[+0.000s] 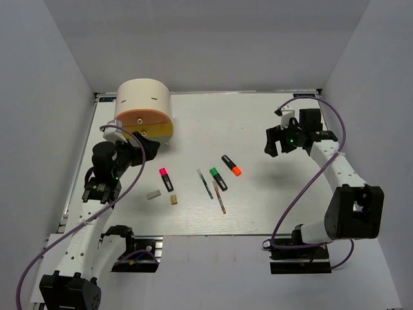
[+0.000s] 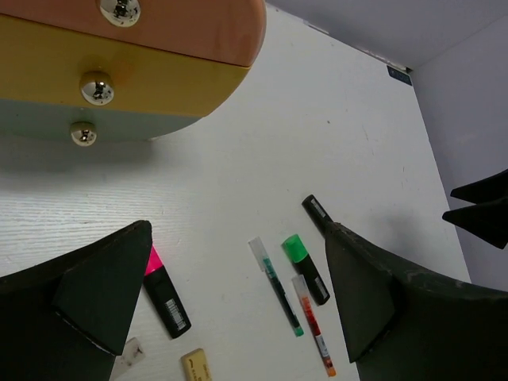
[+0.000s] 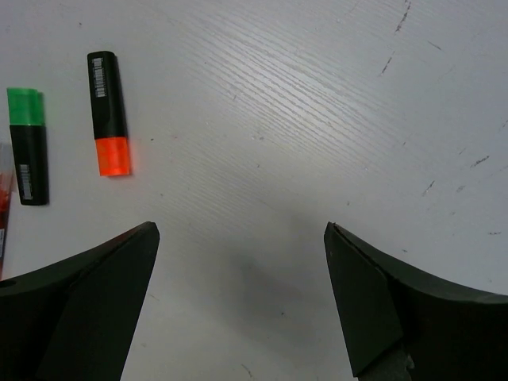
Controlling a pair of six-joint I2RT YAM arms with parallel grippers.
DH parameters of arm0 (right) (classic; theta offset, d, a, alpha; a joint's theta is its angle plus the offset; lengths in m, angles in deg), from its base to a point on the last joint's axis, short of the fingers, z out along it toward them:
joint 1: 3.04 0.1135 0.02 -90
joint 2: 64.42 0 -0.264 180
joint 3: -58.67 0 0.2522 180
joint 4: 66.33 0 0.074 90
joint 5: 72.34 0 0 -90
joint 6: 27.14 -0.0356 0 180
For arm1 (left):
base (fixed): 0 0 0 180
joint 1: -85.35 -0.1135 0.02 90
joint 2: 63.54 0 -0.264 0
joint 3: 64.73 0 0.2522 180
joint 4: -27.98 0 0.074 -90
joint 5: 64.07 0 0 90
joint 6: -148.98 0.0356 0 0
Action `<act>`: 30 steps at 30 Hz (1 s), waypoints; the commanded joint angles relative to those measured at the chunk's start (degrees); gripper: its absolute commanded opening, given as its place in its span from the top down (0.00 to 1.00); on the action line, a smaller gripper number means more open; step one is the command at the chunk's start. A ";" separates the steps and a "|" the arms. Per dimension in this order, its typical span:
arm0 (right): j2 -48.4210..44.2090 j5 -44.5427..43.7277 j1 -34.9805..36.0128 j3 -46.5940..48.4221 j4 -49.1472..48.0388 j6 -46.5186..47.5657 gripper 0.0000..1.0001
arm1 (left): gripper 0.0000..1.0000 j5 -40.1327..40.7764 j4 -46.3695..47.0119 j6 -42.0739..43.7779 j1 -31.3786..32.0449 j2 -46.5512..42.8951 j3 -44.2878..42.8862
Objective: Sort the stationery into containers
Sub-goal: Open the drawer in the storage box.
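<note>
The cream drum [image 1: 143, 97] stands at the back left with its orange tray [image 1: 147, 118] and yellow tray [image 1: 161, 132] shut; the left wrist view shows the orange tray [image 2: 182, 28] and yellow tray [image 2: 167, 79] with small knobs. A pink highlighter [image 1: 166, 179], a green highlighter [image 1: 218, 178], an orange highlighter [image 1: 231, 165], two pens [image 1: 204, 183] [image 1: 219, 197], a grey block [image 1: 153, 194] and a tan block [image 1: 173, 200] lie on the table. My left gripper [image 1: 139, 144] hangs open and empty just in front of the trays. My right gripper [image 1: 276, 137] is open and empty, right of the orange highlighter [image 3: 109, 113].
The white table [image 1: 258, 206] is walled in by grey panels at the back and sides. In the left wrist view the pink highlighter [image 2: 165, 298], green highlighter [image 2: 305, 266] and both pens [image 2: 276, 286] [image 2: 311, 324] lie below and between my fingers.
</note>
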 commanded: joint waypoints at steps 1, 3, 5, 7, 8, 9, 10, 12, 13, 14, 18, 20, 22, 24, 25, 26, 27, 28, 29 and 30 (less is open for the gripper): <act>-0.31 0.91 -0.08 0.27 1.45 4.00 0.10 | 0.00 -1.62 1.31 -0.65 -0.09 0.35 0.49; -0.48 1.87 -0.08 0.09 2.32 5.15 0.10 | 0.00 -2.32 1.84 -0.65 -0.09 1.06 0.49; -0.92 3.19 -0.08 -0.34 2.85 7.88 0.10 | 0.00 -2.85 1.84 -0.65 -0.09 2.37 0.49; -1.28 3.72 -0.17 -0.96 2.77 9.71 0.10 | 0.00 -2.85 2.54 -1.27 -0.09 3.08 -0.04; -1.45 3.81 -0.08 -0.96 2.94 9.90 0.10 | 0.00 -2.85 2.54 -1.27 -0.09 3.69 -0.04; -1.54 3.73 -0.08 -1.05 2.86 10.08 0.10 | 0.00 -2.85 3.06 -1.27 -0.09 3.69 -0.04; -1.71 3.38 -0.17 -0.88 2.94 10.34 0.10 | 0.00 -2.85 3.59 -1.96 -0.09 4.39 -0.04; -1.98 2.94 -0.08 -0.96 3.38 11.48 0.10 | 0.04 -2.85 4.29 -2.50 -0.09 5.01 -0.04; -1.89 2.06 0.00 -0.79 3.21 12.01 0.10 | 0.13 -2.85 4.30 -3.02 -0.09 5.01 -0.04; -1.89 1.45 0.09 -0.61 3.21 12.36 0.10 | 0.18 -2.33 4.30 -3.55 -0.09 6.58 -0.04; -1.46 -7.30 0.18 0.44 3.03 13.07 0.10 | 0.68 -2.85 6.41 -4.61 -0.09 10.71 -1.09; -1.36 -9.10 0.18 0.18 2.24 13.59 0.10 | 0.70 -2.85 8.07 -5.22 -0.09 12.30 -1.70; -2.24 -12.97 0.01 -0.52 0.93 14.29 0.10 | 0.54 -1.37 8.08 -7.15 -0.09 14.24 -2.23; -2.94 -12.45 0.00 -1.93 0.57 15.26 0.10 | 0.41 1.36 8.08 -8.47 -0.09 14.77 -3.98; -3.82 -12.10 0.18 -2.28 0.83 15.26 0.10 | 0.38 3.46 6.69 -9.43 -0.09 15.29 -4.60; -4.26 -11.66 0.18 -2.80 1.09 15.26 0.10 | 0.29 4.26 5.80 -9.96 -0.09 15.30 -5.13; -4.53 -9.92 0.01 -2.72 1.10 15.44 0.10 | 0.28 5.14 5.01 -9.97 -0.09 15.30 -5.66; -4.62 -9.55 0.09 -2.98 1.27 15.53 0.10 | 0.27 7.23 2.91 -10.49 -0.09 15.30 -6.53; -4.44 -9.37 0.18 -3.25 1.53 15.70 0.10 | 0.27 8.04 2.37 -10.50 -0.09 14.77 -6.54; -4.35 -8.15 -0.08 -3.34 1.80 15.18 0.10 | 0.24 9.44 2.37 -10.50 -0.61 14.16 -6.54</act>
